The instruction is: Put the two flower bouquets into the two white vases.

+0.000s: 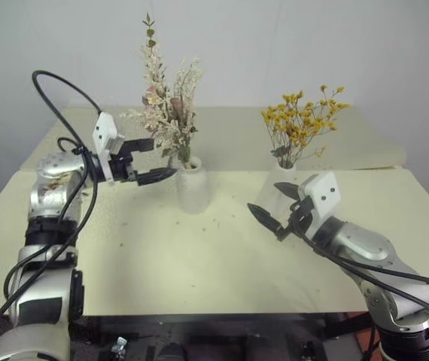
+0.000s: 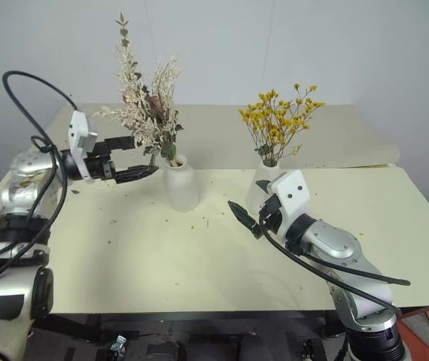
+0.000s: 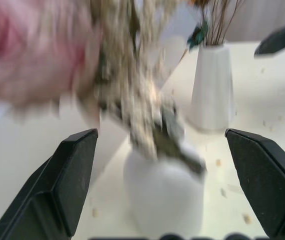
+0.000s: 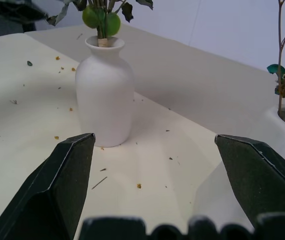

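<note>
We see a pale cream table [image 1: 199, 256] filling the lower half of the head views, speckled with small dry crumbs [image 4: 139, 185]. Just left of centre in the frame stands the bottle-shaped vase [image 1: 191, 185], upright, with the pink and cream bouquet [image 1: 168, 105] rising from its neck toward the top of the picture (a green sprig tops it off). To the right of centre stands the cone-shaped vase [image 1: 284, 188], also upright, partly hidden behind the right arm, and the yellow-orange bouquet [image 1: 303, 120] fans out of its mouth. The two vases stand apart from each other, with bare table between them.

The left gripper [image 1: 154, 159] sits in the centre-left of the frame, level and pointing toward the bottle-shaped vase, just beside it and not touching it. Its fingers [image 3: 72, 175] are spread wide, with nothing between them; in the left wrist view the vase and the blurred flowers show through the gap.

The right gripper [image 1: 273, 204] sits right of centre, in front of the cone-shaped vase and pointing toward the middle of the table. We see its fingers [image 4: 67, 180] spread equally wide and holding nothing, with the bottle-shaped vase framed between them in the right wrist view.
</note>
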